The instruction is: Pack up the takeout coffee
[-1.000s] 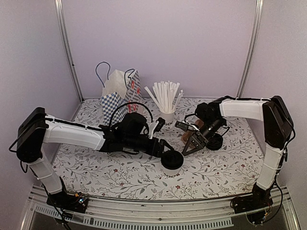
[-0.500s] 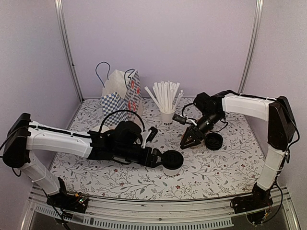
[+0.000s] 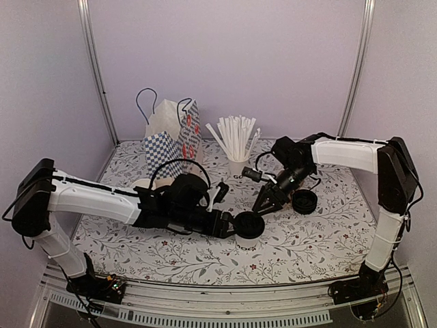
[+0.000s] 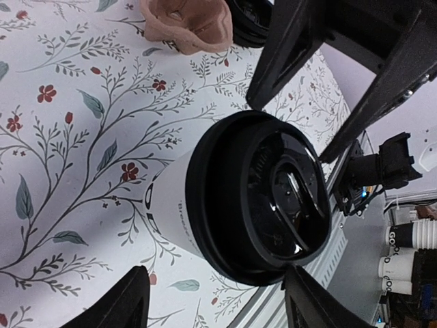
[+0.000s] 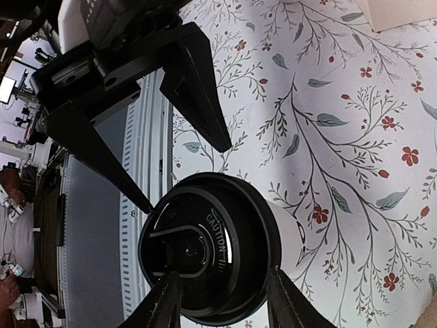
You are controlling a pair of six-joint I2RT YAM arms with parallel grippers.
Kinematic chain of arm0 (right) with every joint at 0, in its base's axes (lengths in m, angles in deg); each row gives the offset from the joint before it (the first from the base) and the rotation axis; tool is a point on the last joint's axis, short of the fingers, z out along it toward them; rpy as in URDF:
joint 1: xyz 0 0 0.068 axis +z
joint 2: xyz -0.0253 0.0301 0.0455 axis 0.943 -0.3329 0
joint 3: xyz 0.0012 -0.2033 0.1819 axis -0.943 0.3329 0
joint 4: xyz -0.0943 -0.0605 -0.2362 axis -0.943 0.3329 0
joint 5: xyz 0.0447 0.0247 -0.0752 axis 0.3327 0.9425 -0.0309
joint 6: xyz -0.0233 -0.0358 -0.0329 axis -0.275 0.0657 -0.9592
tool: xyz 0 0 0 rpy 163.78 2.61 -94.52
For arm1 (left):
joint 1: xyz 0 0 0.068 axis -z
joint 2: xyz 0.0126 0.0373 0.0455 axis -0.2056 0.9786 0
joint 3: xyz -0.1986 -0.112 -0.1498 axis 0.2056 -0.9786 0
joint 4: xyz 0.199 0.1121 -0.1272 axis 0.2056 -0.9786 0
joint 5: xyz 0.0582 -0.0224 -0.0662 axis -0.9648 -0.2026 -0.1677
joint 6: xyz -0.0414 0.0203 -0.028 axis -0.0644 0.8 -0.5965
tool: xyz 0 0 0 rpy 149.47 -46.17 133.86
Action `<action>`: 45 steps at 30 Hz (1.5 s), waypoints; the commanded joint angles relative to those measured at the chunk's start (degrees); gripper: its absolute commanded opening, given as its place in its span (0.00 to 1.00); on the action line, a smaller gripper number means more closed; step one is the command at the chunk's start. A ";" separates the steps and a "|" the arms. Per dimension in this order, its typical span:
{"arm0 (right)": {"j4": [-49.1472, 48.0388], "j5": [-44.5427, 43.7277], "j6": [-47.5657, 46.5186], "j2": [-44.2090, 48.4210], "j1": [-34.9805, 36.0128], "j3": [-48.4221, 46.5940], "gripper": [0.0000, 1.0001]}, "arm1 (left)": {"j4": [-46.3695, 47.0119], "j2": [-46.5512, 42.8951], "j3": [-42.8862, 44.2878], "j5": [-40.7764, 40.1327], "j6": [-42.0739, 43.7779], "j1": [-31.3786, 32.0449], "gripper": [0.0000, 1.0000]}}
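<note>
**Two open grippers at one lidded cup**

The takeout coffee (image 3: 247,235), a small white paper cup with black lettering low on its side, stands upright on the floral tablecloth (image 3: 136,249). It is near the middle of the table, toward the near edge. Its round black lid (image 3: 247,221) is seated on the rim, and raised letters reading CAUTION show on it in the right wrist view.

The left gripper (image 3: 231,223) reaches in low from the left. Its jaws stand wide, with one of its fingers (image 4: 126,304) on either side of the cup's left flank. Whether either pad touches the cup cannot be told.

The right gripper (image 3: 262,206) slants down from the far right, its tips just beside the far-right edge of the lid. Its jaws are moderately apart and grip nothing. In its own wrist view its fingers (image 5: 164,304) show at the bottom edge.

A loose black lid (image 3: 304,201) lies on the cloth just right of the right gripper. A cup of straws (image 3: 237,164) stands farther back, near the centre. At the far left stands a paper bag (image 3: 166,116), white inside, with blue checks (image 3: 157,154) and a red pattern outside. In the left wrist view a tan moulded piece (image 4: 188,27) lies on the cloth beyond the coffee.
</note>
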 commanded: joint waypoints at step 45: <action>-7.50 -23.63 -15.56 15.15 13.07 5.84 0.82 | 12.19 -0.14 -6.78 9.03 -9.33 -3.96 0.64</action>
